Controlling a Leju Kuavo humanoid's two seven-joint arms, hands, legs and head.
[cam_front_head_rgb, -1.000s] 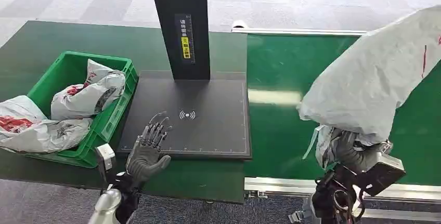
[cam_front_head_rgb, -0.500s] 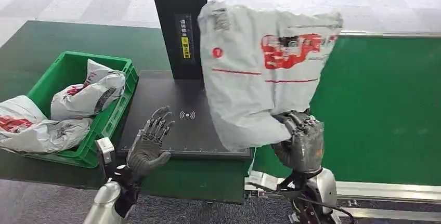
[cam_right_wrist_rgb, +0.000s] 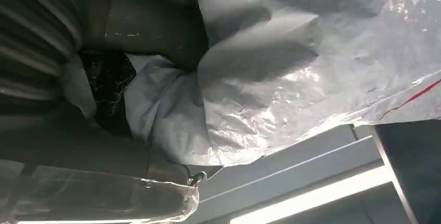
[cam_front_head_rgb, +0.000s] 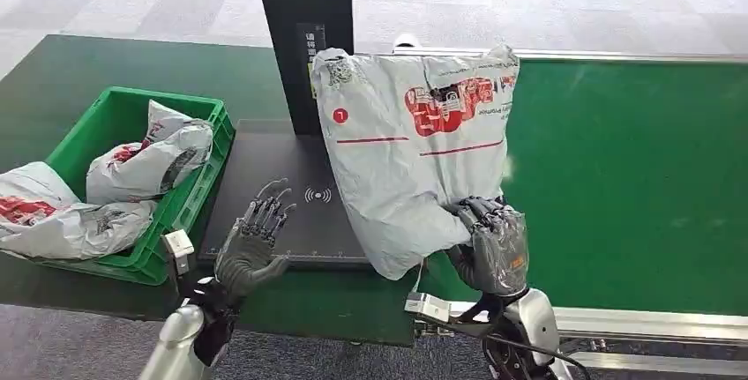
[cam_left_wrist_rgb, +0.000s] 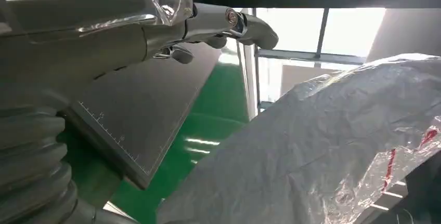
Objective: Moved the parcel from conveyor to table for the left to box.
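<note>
Here, seen from the robot's head, the right hand (cam_front_head_rgb: 490,243) grips the lower edge of a grey plastic parcel (cam_front_head_rgb: 415,146) printed with red markings, holding it upright in the air. The parcel hangs over the right side of a flat black scanner pad (cam_front_head_rgb: 282,190) and partly over the green conveyor belt (cam_front_head_rgb: 635,177) to its right; whether its bottom corner touches the pad cannot be told. A black post (cam_front_head_rgb: 300,27) rises from the far edge of the pad, just behind the parcel's upper left corner. The left hand (cam_front_head_rgb: 251,243) holds nothing, palm raised and fingers spread apart, at the near left corner of the pad. To the left, on the dark green table (cam_front_head_rgb: 53,71), sits a green crate (cam_front_head_rgb: 190,208) with a grey parcel bag (cam_front_head_rgb: 150,164) inside it, and another bag (cam_front_head_rgb: 53,217) drapes over its near left rim. From the right wrist, the thumb (cam_right_wrist_rgb: 151,18) presses into the crumpled parcel film (cam_right_wrist_rgb: 291,57). From the left wrist, the parcel (cam_left_wrist_rgb: 322,146) appears close by, apart from the open fingers (cam_left_wrist_rgb: 249,26).
</note>
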